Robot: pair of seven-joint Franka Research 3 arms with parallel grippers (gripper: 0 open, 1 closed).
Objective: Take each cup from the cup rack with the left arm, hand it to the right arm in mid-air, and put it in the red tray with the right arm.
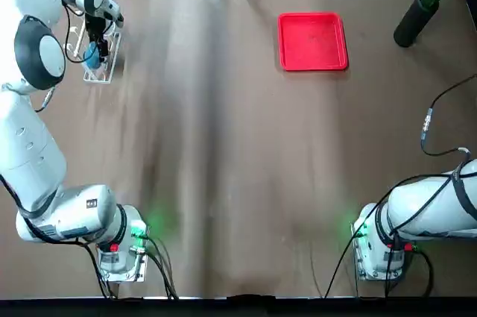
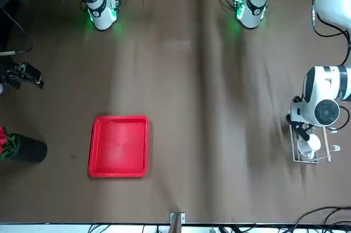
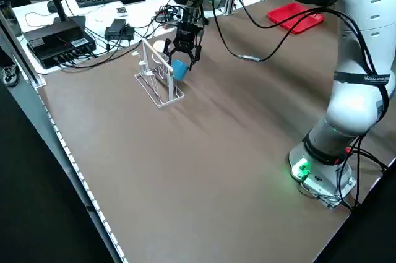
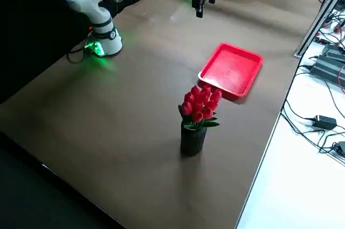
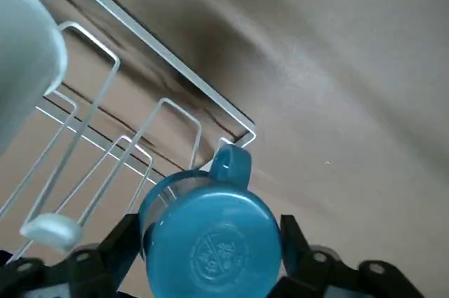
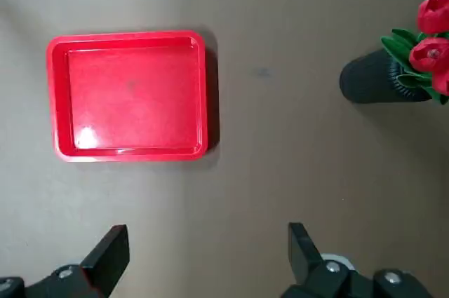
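Observation:
The white wire cup rack [image 1: 102, 76] stands at the table's far left. On it hangs the blue cup [image 5: 210, 242], bottom toward the left wrist camera, handle [image 5: 231, 163] by the rack's corner. My left gripper [image 3: 185, 51] is down over the rack, its fingers [image 5: 121, 243] open on both sides of the blue cup [image 3: 179, 68]. A white cup [image 2: 310, 144] hangs on the rack's other side. The red tray [image 1: 313, 41] lies empty at the far middle. My right gripper [image 6: 203, 256] hovers open above the table near the tray [image 6: 130, 95], holding nothing.
A black vase of red flowers [image 1: 425, 4] stands at the far right corner, beside the tray. Cables and power bricks [image 3: 117, 28] lie on the white bench beyond the rack. Brown table surface [image 1: 223, 168] stretches between rack and tray.

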